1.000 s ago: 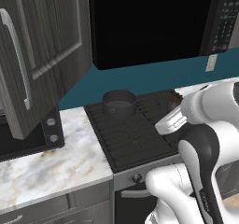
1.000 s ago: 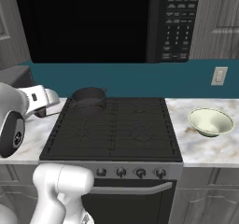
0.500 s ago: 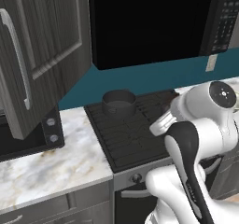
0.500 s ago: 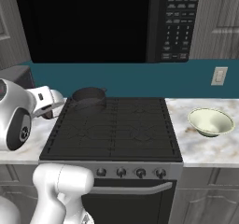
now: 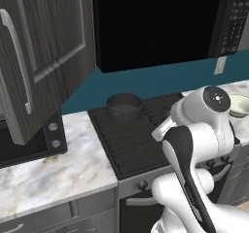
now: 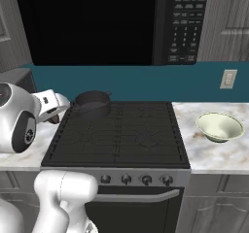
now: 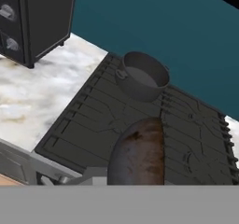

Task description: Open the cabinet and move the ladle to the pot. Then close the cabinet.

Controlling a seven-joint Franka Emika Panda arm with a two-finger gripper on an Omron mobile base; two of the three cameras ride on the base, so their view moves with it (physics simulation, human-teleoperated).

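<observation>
The cabinet's door (image 5: 46,52) stands swung open at the upper left, its silver bar handle (image 5: 17,64) facing me. The pot (image 5: 124,106) (image 6: 92,103) (image 7: 142,76), short and dark grey, sits on the stove's back left burner. In the hand view the ladle (image 7: 137,153) shows its brown, rust-stained bowl close to the camera, hanging over the stove in front of the pot. My gripper (image 6: 54,114) is at the stove's left edge, a little short of the pot and shut on the ladle. The fingertips are hidden behind the bowl.
A black microwave (image 6: 97,23) hangs low over the black stove (image 6: 116,135). A dark boxy appliance (image 5: 29,142) (image 7: 37,17) stands on the marble counter left of the stove. A pale bowl (image 6: 219,126) rests on the counter to the right.
The arm's elbow has swung left across the stove front in the left base view. The hand has crept slightly toward the pot with the ladle. Pot and cabinet door have not moved.
</observation>
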